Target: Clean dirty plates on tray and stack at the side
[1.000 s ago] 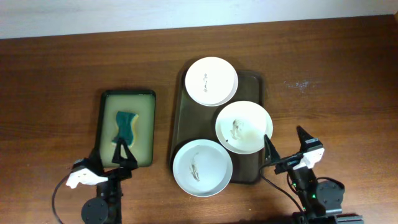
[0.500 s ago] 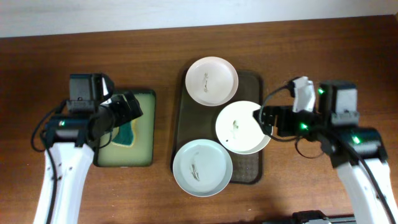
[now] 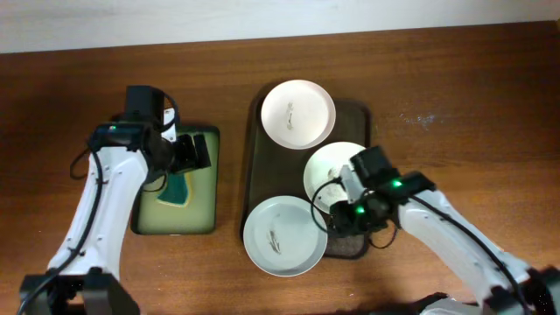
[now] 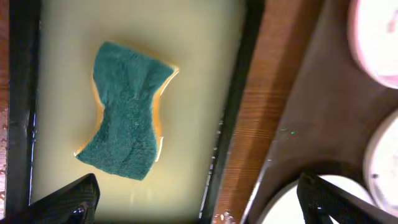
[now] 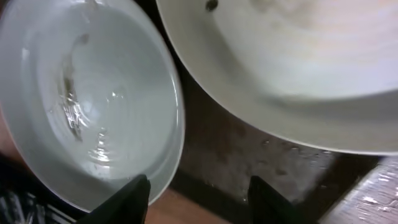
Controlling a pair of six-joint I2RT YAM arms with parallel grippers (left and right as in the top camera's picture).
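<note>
**Q:** Where do the task's things lie?

**A:** All three plates sit on the dark tray (image 3: 262,171), which rests on the wooden counter (image 3: 455,105). The far plate (image 3: 297,114) sits at the tray's top end, and the middle plate (image 3: 328,171) is towards its right side. The near plate (image 3: 280,238) is at the bottom and overhangs the rim. Each plate carries a small smear in its centre.

**Q:** And the right hand?

**A:** The right hand (image 5: 198,199) is low over the gap between the near and middle plates, with its fingers spread and pinching nothing. One fingertip shows at the near plate's rim and the other over the tray floor (whether either touches cannot be judged).

**Q:** The left?

**A:** The left hand (image 4: 199,208) hangs above the smaller black-rimmed tray (image 4: 236,112), its fingers wide apart and empty. A teal sponge (image 4: 127,112) lies on that tray's yellowish floor.
</note>
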